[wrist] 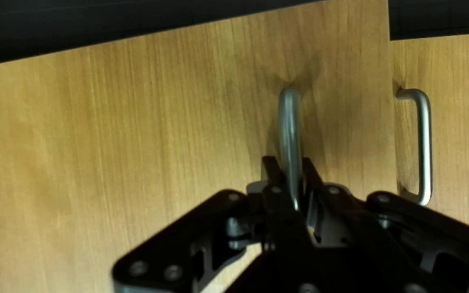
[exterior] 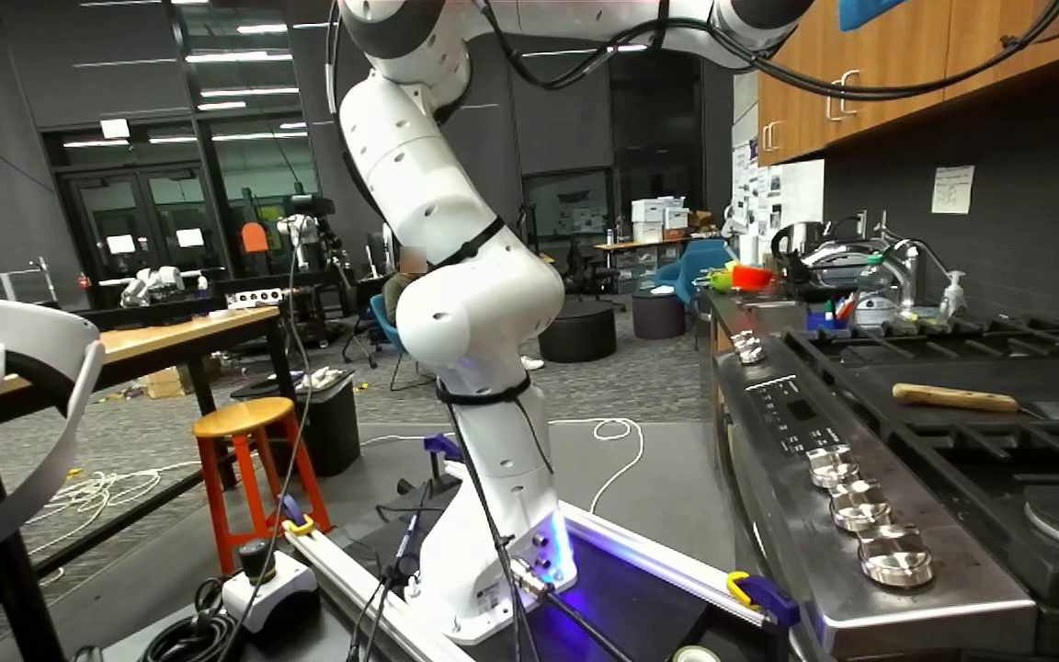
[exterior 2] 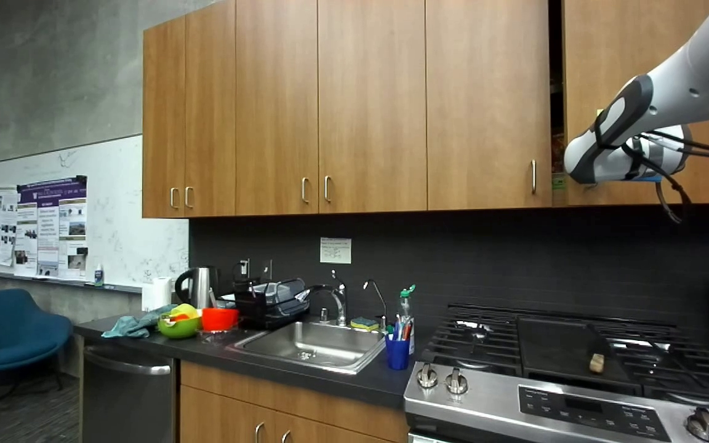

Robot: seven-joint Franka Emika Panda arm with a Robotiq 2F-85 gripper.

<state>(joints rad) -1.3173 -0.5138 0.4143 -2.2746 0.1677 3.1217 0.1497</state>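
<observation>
Metal bar handle [wrist: 289,122] sat pinched from 2 sides in the end effector [wrist: 290,162]; standoff from ajar wooden cabinet door [wrist: 136,134] presumably made room.

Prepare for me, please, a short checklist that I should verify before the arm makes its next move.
1. Gripper shut on the bar handle: ok; the handle passes between its jaws.
2. Adjacent handle untouched: ok; it stands apart in the wrist view.
3. Gripped cabinet door flush with the neighbouring door: not ok; a dark gap shows between them in an exterior view.
4. Cabinet contents stable: cannot tell; only a narrow strip shows.
5. Black cables free of snags: cannot tell; they run out of the picture.
6. Wooden-handled spatula away from the gripper: ok; it lies on the griddle below.
</observation>
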